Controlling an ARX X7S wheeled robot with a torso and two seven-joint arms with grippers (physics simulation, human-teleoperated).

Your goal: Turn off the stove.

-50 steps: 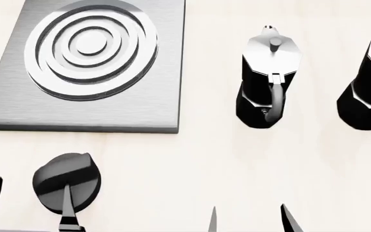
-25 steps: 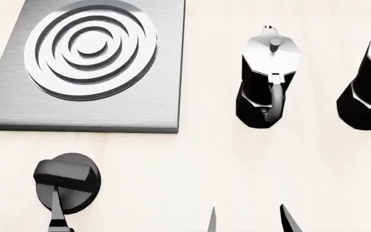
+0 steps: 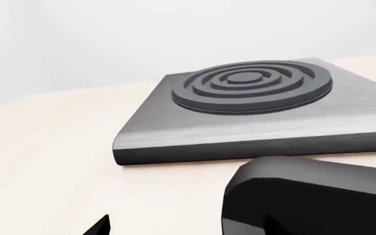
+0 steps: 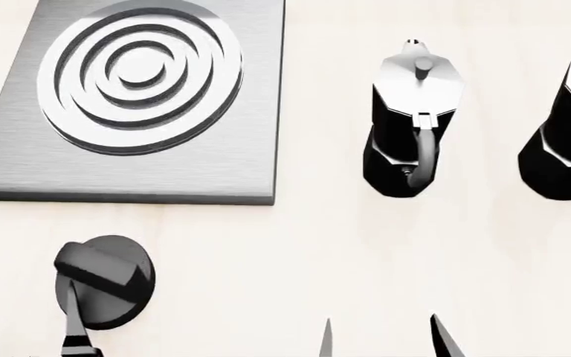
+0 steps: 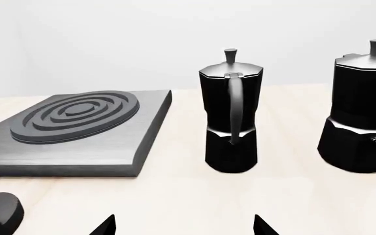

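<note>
Head view: knob (image 4: 104, 281) sits on pale table (image 4: 365, 253) just in front of stove (image 4: 137, 100). Rigid, ridged, turns in place; pinch its raised bar.

Left wrist: left gripper (image 4: 18, 327) fingers not around knob, contact unclear, no grip.

Right wrist: right gripper (image 5: 184, 226) fingers spread, holding nothing; two pots (image 5: 230, 112) nearby, plain white background behind.

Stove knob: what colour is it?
Black knob, clearest in the head view.

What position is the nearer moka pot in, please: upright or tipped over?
Upright. The nearer moka pot stands on its base on the table, lid knob pointing straight up, handle hanging vertically, apart from the stove plate beside it.
</note>
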